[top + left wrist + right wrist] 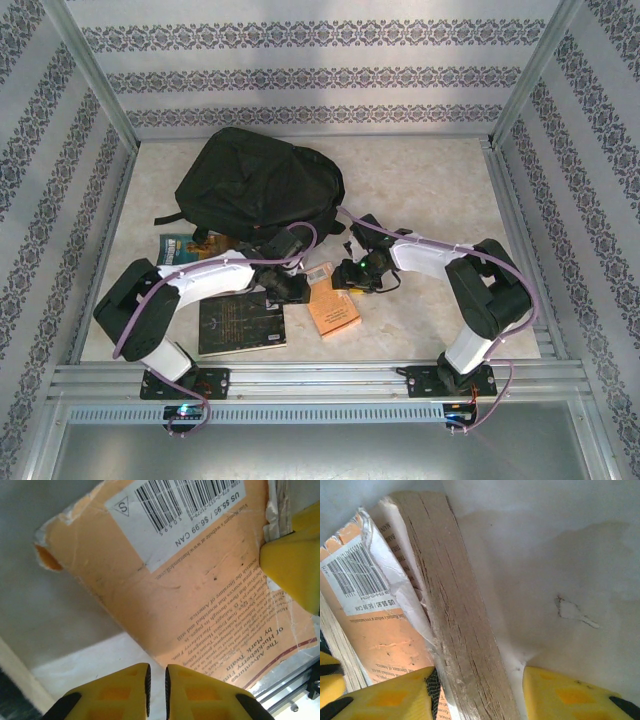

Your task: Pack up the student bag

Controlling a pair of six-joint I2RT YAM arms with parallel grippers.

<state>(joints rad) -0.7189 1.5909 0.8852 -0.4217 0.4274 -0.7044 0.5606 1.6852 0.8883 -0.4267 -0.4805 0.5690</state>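
- Left gripper [157, 680]: its yellow fingers are drawn almost together, with only a thin slit between them. The tips sit at the near edge of the orange paperback [165, 580]. Whether they pinch the cover cannot be told.
- Right gripper [479, 675]: the jaws stand apart and straddle the paperback's thick page block [455, 605]. One finger lies against the cover side, and the other stands just clear of the pages.
- Orange paperback: it lies between the two hands, its barcoded back cover facing the left wrist camera. One finger of the right gripper [295, 565] touches its torn far edge.
- Student bag [255, 180]: it lies on the table [430, 190] beyond both hands, on the side away from the arm bases. It is nearer the left gripper [288, 285] than the right gripper [355, 275].
- Dark book [240, 325]: it lies flat on the base side of the left gripper, partly under that arm.
- Blue book [178, 250]: it lies to the left of the left gripper, just beside the bag's near edge.
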